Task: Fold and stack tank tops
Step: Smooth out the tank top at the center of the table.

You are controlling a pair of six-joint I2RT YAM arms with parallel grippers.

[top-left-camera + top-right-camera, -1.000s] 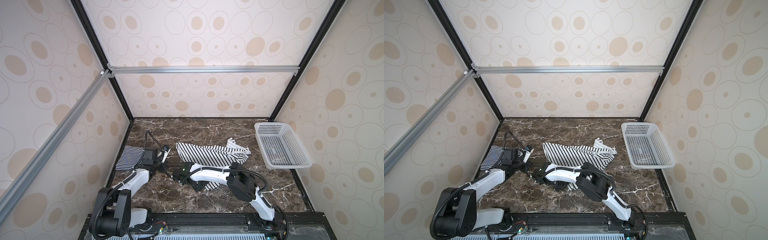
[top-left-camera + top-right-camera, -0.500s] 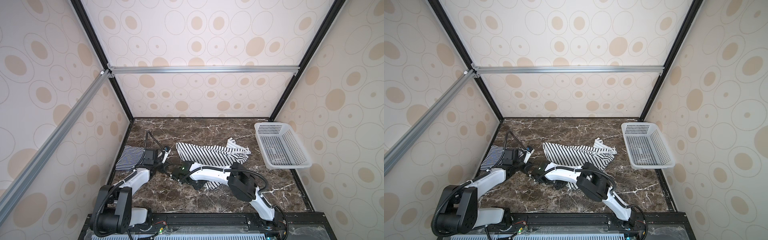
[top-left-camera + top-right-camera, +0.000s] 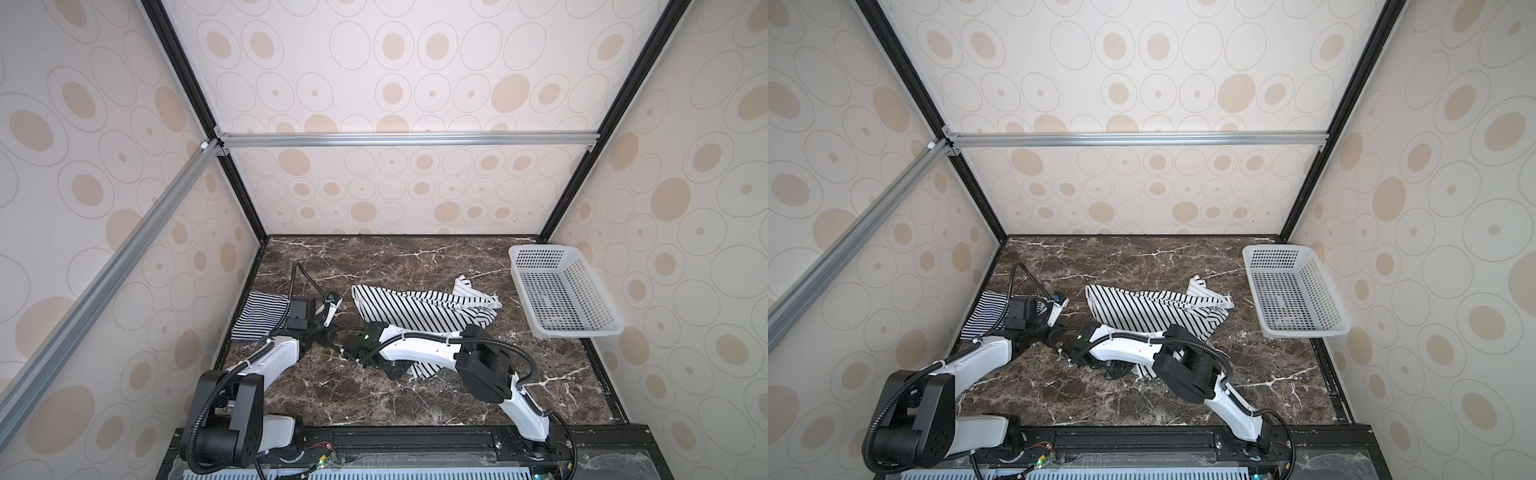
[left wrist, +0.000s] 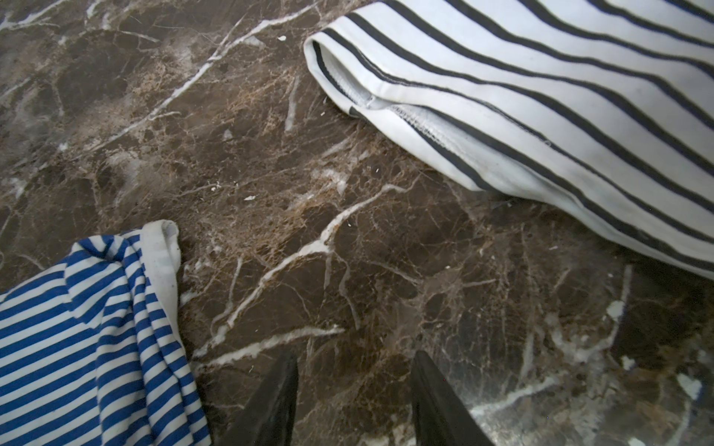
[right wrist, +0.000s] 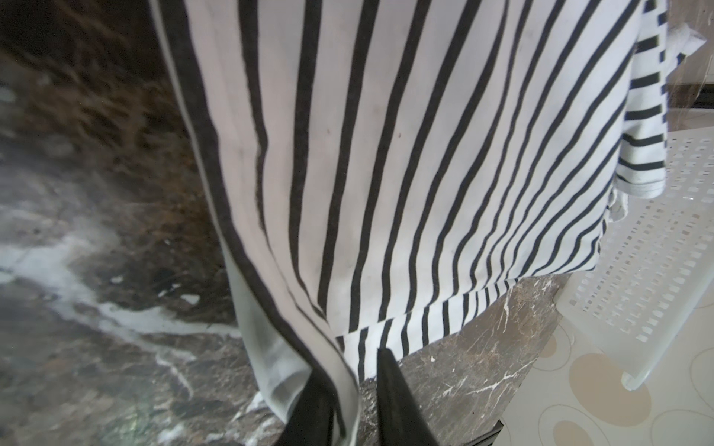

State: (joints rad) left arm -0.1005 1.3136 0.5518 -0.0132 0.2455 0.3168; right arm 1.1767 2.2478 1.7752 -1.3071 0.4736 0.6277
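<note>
My right gripper (image 5: 347, 370) pinches the hem of the white black-striped knit tank top (image 3: 415, 311), which stretches toward the far-right corner of the marble table (image 3: 374, 257).

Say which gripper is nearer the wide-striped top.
Right. The right gripper pinches the wide-striped top at its edge; the left gripper hangs open over the table beside it.

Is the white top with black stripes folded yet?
Unfolded: the white, black-striped knit tank top lies spread and rumpled on the brown marble table.

Dark marble tabletop (image 3: 374, 399), fine-striped tank top (image 3: 257, 316) left, wide-striped tank top (image 3: 415, 309) middle, white basket (image 3: 579, 331) right
</note>
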